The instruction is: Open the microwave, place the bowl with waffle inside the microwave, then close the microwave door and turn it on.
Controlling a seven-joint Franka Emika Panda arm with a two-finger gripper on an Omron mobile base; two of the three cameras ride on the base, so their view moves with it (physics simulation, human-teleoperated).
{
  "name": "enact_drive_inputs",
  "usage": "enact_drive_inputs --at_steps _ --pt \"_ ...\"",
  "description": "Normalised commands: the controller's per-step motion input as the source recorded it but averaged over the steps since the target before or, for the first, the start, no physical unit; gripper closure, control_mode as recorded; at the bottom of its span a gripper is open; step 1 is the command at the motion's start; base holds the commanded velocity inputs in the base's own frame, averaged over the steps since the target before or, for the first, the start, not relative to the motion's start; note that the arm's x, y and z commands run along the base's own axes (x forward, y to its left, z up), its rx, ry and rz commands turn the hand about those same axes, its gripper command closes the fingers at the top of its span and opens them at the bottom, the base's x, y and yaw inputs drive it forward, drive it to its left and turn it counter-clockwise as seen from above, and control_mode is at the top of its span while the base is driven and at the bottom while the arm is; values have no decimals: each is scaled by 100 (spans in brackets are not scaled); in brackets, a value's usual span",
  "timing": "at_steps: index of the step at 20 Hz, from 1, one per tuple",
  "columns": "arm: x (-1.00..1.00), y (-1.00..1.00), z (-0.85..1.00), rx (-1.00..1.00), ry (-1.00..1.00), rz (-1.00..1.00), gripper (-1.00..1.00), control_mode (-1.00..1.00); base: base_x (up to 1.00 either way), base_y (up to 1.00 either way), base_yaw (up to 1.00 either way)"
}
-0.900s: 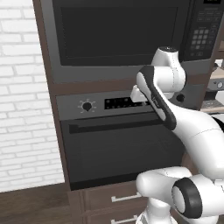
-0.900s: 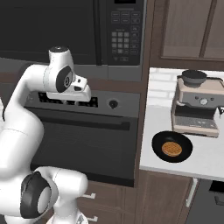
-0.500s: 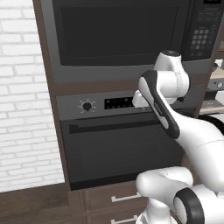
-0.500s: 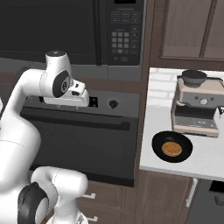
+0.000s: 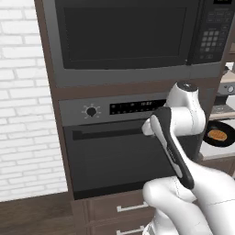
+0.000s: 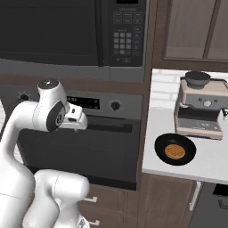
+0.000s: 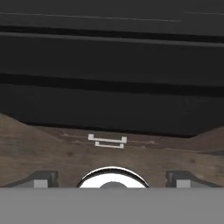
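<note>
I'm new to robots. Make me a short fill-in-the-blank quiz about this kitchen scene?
1. The microwave door is ___.
2. The bowl with waffle sits on the counter in front of the ___ machine.
3. The wall oven is mounted directly ___ the microwave.

Answers: shut; coffee; below

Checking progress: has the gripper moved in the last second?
Yes. The gripper dropped from beside the oven's control panel to the level of its handle.

- Microwave point(image 5: 124, 41): grey frame, dark window, black keypad panel point(image 6: 127, 33) with grey buttons.
- Bowl point(image 6: 174, 149): black, holding a golden-brown waffle point(image 6: 174, 151), seemingly gridded.
- Oven point(image 5: 114, 151): dark door, grey control strip.
- Wall point(image 5: 23, 114): white brick.
</note>
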Motion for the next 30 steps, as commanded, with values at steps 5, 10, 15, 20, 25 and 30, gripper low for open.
enact_drive_inputs --at_steps 5,10,15,20,25,30 --pt "-23 0 -17 0 -9 0 -100 100 -12 -1 0" --pt "0 0 0 0 0 0 -100 100 -33 -37 0" --pt "0 0 0 0 0 0 -100 100 -21 -52 0" --pt "0 0 0 0 0 0 -100 100 -11 -51 3" --pt "0 0 0 0 0 0 -100 100 -11 -45 12" --pt "0 0 0 0 0 0 -100 100 -19 -51 20"
